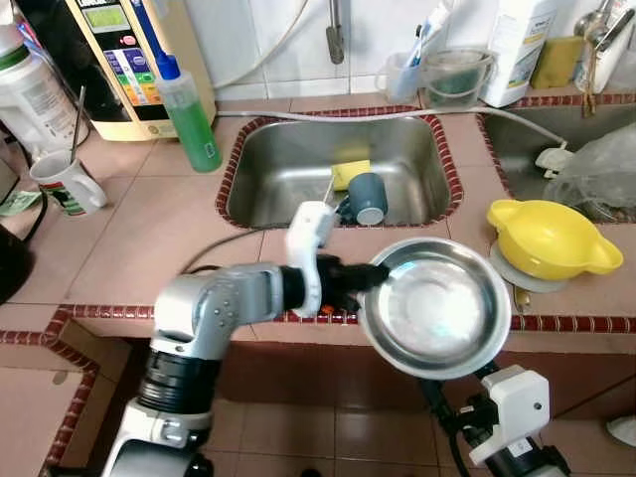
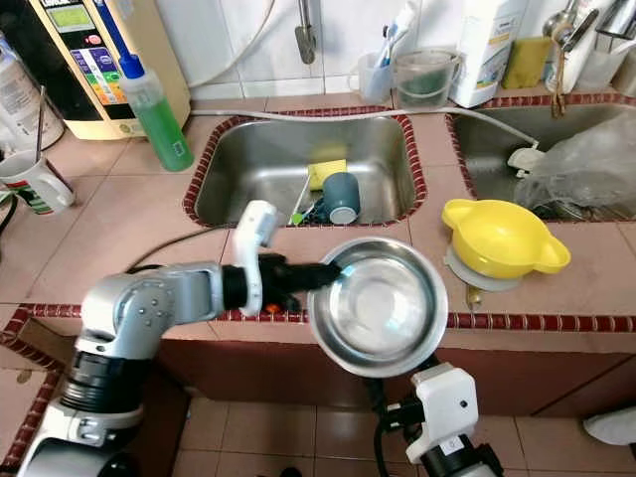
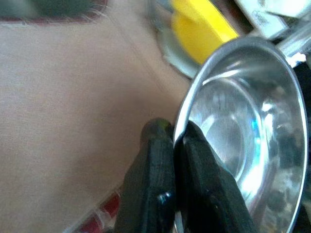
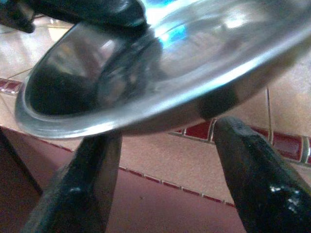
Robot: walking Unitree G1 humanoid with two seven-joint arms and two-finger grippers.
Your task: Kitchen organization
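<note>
The left hand [image 1: 370, 275] pinches a steel bowl's [image 1: 437, 308] rim over the tiled desk [image 1: 149, 234] edge (right hand [image 4: 165, 145] spread wide beneath), sink [image 1: 288, 164] behind.

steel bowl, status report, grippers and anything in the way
Left gripper shut on steel bowl rim. Right gripper open beneath it. Bowl held over counter edge. Yellow bowl close beside.

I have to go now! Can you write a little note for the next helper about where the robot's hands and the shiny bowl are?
Left gripper: shut on the rim of the steel bowl, held in front of the counter edge.
Right gripper: open, just under the bowl, not gripping it.
Yellow bowl sits on the counter; blue cup and yellow sponge lie in the sink.
Left: put the steel bowl away.
</note>
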